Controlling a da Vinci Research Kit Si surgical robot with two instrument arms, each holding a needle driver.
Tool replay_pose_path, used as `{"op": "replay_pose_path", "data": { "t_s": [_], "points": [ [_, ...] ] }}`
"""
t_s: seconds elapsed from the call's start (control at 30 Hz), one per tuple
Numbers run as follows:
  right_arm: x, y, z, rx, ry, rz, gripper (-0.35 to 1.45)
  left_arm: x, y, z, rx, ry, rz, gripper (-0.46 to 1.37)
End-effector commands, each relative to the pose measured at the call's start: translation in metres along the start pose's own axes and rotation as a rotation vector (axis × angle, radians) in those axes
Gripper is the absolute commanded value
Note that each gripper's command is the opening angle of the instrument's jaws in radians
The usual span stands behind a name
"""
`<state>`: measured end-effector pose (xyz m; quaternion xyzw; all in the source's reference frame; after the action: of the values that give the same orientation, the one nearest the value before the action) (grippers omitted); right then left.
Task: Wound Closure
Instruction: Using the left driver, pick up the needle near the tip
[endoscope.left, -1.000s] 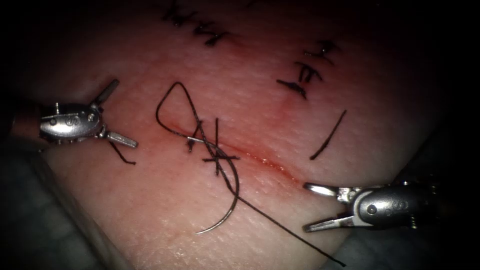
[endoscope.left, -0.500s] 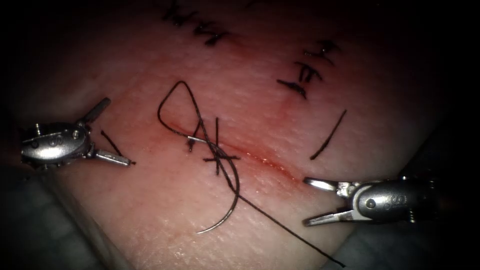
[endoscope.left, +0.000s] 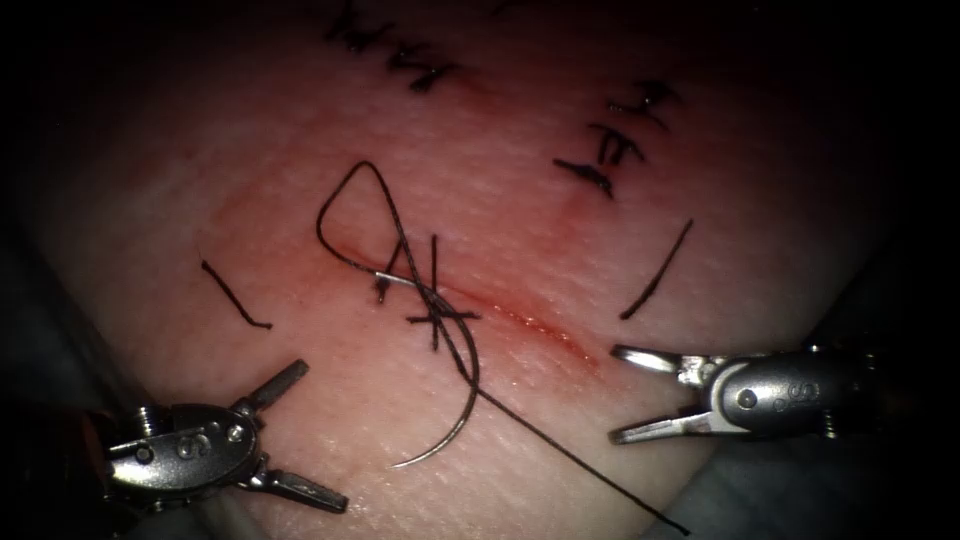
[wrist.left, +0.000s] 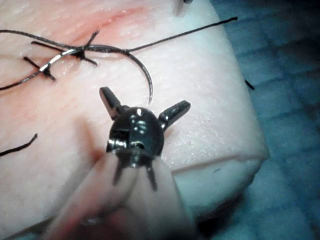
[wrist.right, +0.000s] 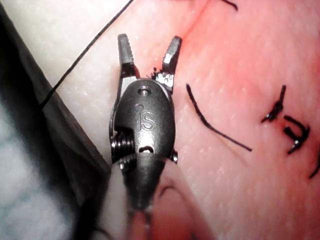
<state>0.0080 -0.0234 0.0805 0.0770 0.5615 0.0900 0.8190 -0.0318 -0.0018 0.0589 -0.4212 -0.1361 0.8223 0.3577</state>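
My left tool (endoscope.left: 290, 435), jaws wide and empty, hangs near the tissue's (endoscope.left: 300, 130) lower left edge, my right tool (endoscope.left: 630, 395) likewise empty right of the cut (endoscope.left: 520, 320), while the needle (endoscope.left: 455, 400) lies free across it: apparently between stitches, needing a re-grasp.

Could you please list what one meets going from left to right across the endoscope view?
Left tool, jaws open and empty → cut end of thread → needle, lying free on the tissue → longer cut end of thread → right tool, open and empty.
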Motion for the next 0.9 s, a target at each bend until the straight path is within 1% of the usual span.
{"op": "replay_pose_path", "data": {
  "t_s": [0.03,0.07,0.1,0.13,0.2,0.27,0.3,0.33,0.37,0.47,0.63,0.73,0.8,0.83,0.87,0.9],
  "points": [
    [0.0000,0.0001,-0.0001,0.003,0.002,0.010,1.13,0.0003,-0.0001,0.0001,-0.021,0.034,0.031,1.04],
    [0.0000,0.0004,-0.0002,0.002,0.002,0.019,1.14,0.0007,-0.0001,0.0003,-0.030,0.064,0.034,1.04],
    [0.0000,0.0006,-0.0002,0.001,0.001,0.021,1.14,0.0010,0.0000,0.0005,-0.044,0.077,0.037,1.07],
    [0.0000,0.0008,-0.0002,0.000,0.001,0.022,1.15,0.0012,0.0001,0.0005,-0.051,0.080,0.044,1.07],
    [0.0000,0.0010,-0.0003,-0.001,0.001,0.024,1.15,0.0016,0.0001,0.0007,-0.064,0.085,0.024,1.06],
    [0.0001,0.0011,-0.0004,-0.002,0.003,0.026,1.16,0.0018,0.0003,0.0010,-0.026,0.058,0.022,1.05],
    [0.0001,0.0011,-0.0004,-0.002,0.003,0.026,1.16,0.0018,0.0003,0.0010,-0.023,0.054,0.021,1.05],
    [0.0002,0.0011,-0.0005,0.001,-0.002,0.025,1.16,0.0019,0.0005,0.0014,-0.021,0.019,0.022,1.03],
    [0.0002,0.0011,-0.0005,0.003,-0.004,0.025,1.17,0.0019,0.0005,0.0014,-0.018,0.015,0.022,1.02],
    [0.0003,0.0010,-0.0005,0.010,-0.017,0.024,1.16,0.0020,0.0010,0.0025,0.028,-0.050,0.015,1.01],
    [0.0003,0.0009,-0.0005,0.014,-0.022,0.023,1.16,0.0020,0.0013,0.0042,0.074,-0.145,0.015,0.92],
    [0.0003,0.0009,-0.0005,0.019,-0.032,0.023,1.15,0.0018,0.0014,0.0052,0.103,-0.195,-0.012,0.91],
    [0.0003,0.0008,-0.0005,0.022,-0.038,0.021,1.15,0.0014,0.0013,0.0063,0.129,-0.271,-0.055,0.90],
    [0.0002,0.0008,-0.0005,0.023,-0.038,0.021,1.15,0.0014,0.0013,0.0065,0.130,-0.279,-0.054,0.90],
    [0.0002,0.0007,-0.0005,0.023,-0.037,0.020,1.15,0.0010,0.0011,0.0073,0.139,-0.313,-0.066,0.90],
    [0.0001,0.0006,-0.0005,0.023,-0.037,0.019,1.15,0.0009,0.0010,0.0076,0.143,-0.324,-0.065,0.90]
  ]
}}
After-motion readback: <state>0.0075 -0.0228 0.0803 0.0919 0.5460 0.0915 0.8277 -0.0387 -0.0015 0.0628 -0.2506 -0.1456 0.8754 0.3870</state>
